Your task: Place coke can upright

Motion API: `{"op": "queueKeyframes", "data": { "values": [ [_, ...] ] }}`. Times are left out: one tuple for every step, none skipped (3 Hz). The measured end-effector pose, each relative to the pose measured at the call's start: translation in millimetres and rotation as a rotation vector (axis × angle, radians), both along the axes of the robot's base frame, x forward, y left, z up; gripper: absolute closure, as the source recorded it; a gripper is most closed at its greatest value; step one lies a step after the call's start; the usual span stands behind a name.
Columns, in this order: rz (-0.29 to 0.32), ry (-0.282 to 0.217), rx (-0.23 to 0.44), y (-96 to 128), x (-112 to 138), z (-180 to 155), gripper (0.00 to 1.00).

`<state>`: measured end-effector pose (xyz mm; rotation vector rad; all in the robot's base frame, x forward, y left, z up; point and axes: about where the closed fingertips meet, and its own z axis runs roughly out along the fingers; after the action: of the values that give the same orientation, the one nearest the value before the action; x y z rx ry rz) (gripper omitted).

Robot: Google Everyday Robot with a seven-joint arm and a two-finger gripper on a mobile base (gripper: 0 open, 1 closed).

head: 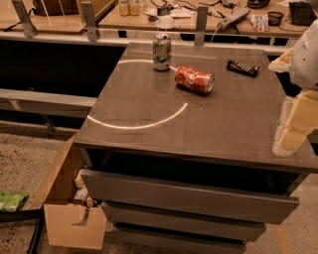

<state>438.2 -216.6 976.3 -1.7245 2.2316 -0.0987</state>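
Observation:
The red coke can (194,80) lies on its side on the grey cabinet top (149,119), toward the back, its silver end facing right. A green-and-white soda can (161,51) stands upright just behind and left of it. My gripper (293,126) is at the right edge of the view, above the cabinet's right side, well right of and nearer than the coke can. It holds nothing.
A dark snack bar (243,68) lies at the back right of the top. The cabinet has drawers (189,196) below. A cardboard box (67,208) sits on the floor at the left. A cluttered counter (198,15) runs behind.

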Motion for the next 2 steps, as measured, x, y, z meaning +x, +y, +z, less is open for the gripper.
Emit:
{"op": "queueKeyframes", "data": {
  "values": [
    [0.000,0.000,0.000,0,0,0,0.00],
    [-0.037,-0.031,0.036,1,29,1,0.00]
  ]
}}
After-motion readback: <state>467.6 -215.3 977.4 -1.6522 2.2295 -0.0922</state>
